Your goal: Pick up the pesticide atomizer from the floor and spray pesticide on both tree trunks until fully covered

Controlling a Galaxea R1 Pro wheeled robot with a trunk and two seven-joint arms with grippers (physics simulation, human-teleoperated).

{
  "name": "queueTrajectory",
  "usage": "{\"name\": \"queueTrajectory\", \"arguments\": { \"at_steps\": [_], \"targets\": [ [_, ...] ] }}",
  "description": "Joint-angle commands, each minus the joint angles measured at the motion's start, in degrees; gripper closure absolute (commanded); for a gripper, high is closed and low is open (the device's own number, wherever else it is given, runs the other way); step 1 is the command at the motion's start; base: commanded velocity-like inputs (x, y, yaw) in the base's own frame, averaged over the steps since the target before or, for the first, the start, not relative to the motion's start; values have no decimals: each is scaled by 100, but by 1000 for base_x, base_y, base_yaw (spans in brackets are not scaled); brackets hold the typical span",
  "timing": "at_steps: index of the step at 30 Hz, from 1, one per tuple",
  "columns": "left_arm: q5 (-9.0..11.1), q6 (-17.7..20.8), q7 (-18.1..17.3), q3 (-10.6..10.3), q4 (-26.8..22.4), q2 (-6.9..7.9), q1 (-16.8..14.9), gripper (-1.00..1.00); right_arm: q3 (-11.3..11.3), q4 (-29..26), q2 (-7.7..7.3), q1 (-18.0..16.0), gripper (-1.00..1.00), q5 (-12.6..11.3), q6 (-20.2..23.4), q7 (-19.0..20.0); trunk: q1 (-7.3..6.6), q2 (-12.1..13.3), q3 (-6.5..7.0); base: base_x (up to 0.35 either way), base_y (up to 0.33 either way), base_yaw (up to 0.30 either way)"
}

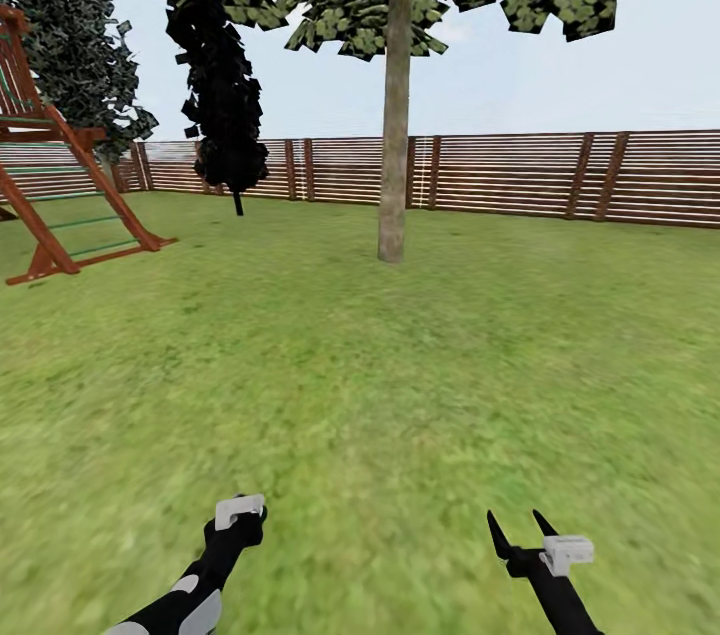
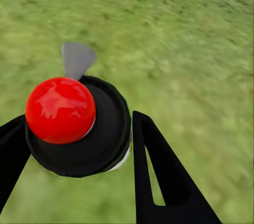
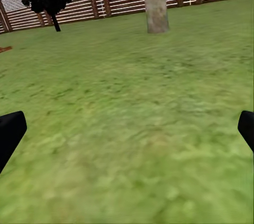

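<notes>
Pesticide atomizer (image 2: pixel 79 128) sits clamped in the left tool (image 2: pixel 74 144), held low over the floor (image 1: pixel 360 395); left wrist view looks down on its black round top with a red cap and grey nozzle tip. Wooden play frame (image 1: pixel 50 205) far left, near-black tree (image 1: pixel 225 115) by the fence (image 1: pixel 520 175). Tree trunk (image 1: pixel 394 115) stands ahead, centre. Right tool (image 1: pixel 520 527) fingers spread, holding nothing.
</notes>
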Motion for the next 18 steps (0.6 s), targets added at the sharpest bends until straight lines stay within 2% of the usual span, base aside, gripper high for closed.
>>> {"name": "queueTrajectory", "arguments": {
  "at_steps": [1,18],
  "targets": [
    [-2,0,1,1,-1,0,0,100,0,0,0,-2,-100,0,0,0,0,0,0,338,0,0],
    [-2,0,1,1,-1,-1,0,100,0,0,0,2,-100,0,0,0,0,0,0,338,0,0]
  ]
}}
